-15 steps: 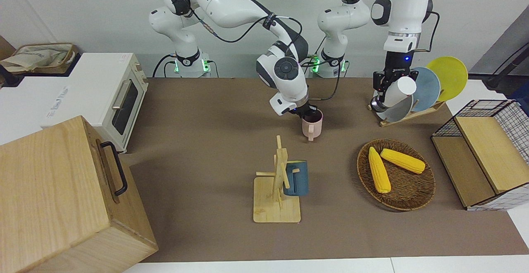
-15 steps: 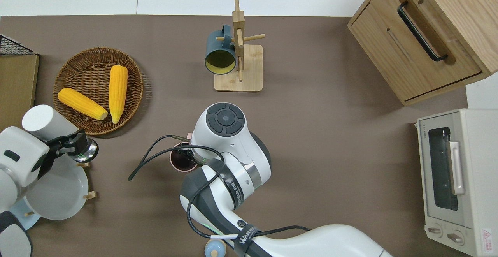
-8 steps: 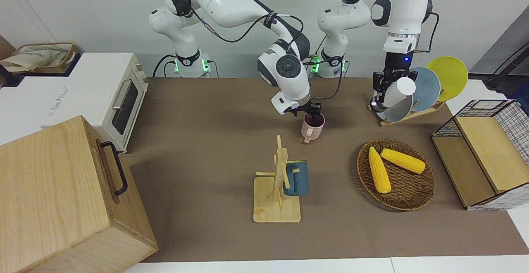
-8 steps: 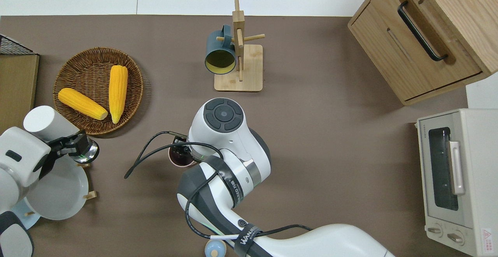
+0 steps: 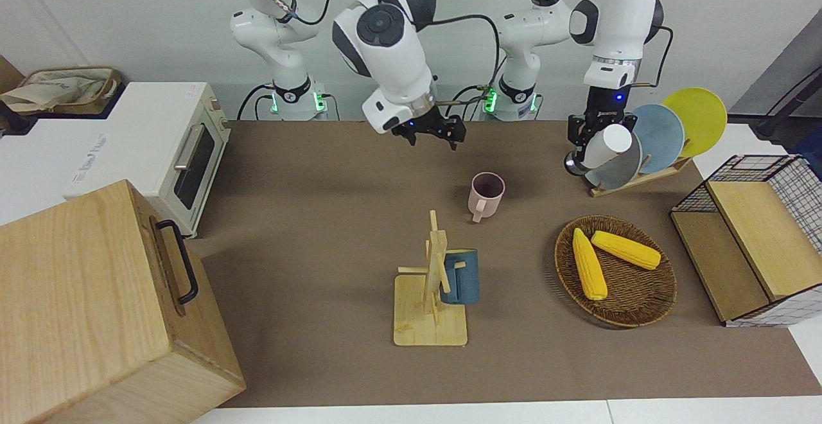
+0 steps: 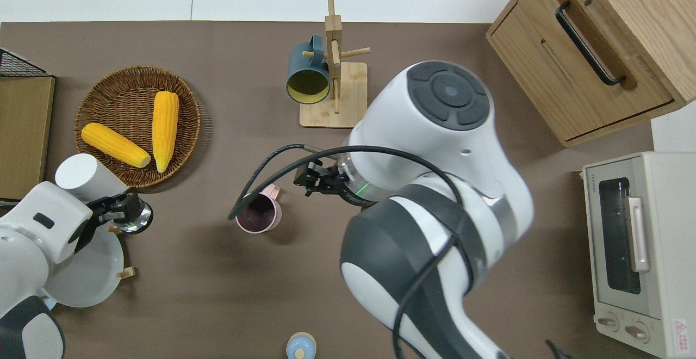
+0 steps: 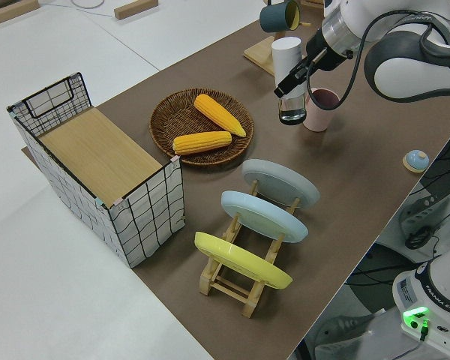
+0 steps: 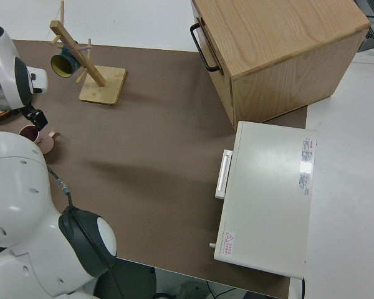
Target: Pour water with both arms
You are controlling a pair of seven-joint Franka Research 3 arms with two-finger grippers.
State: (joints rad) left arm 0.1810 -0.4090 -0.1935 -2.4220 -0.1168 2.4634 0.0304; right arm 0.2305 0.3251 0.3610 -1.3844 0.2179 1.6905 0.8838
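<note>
Since a moment ago our right gripper (image 5: 431,132) has let go of the pink mug (image 5: 486,194) and lifted away, jaws now spread open and empty, up over the bench (image 5: 308,218) beside the mug toward the right arm's end. The mug stands upright on the bench, handle pointing away from the robots, between the mug rack (image 5: 431,292) and the robot bases. We judge the receiving cup is placed, so pouring comes next. Our left gripper (image 6: 122,212) has its jaws shut on the white bottle (image 6: 84,174), tilted, and has shifted a little toward the mug; it hangs in the air near the plate rack (image 7: 247,281) and corn basket (image 6: 136,125). Nothing pours yet. We cannot see any water in the bottle, and the mug's dark inside hides whether it holds anything.
</note>
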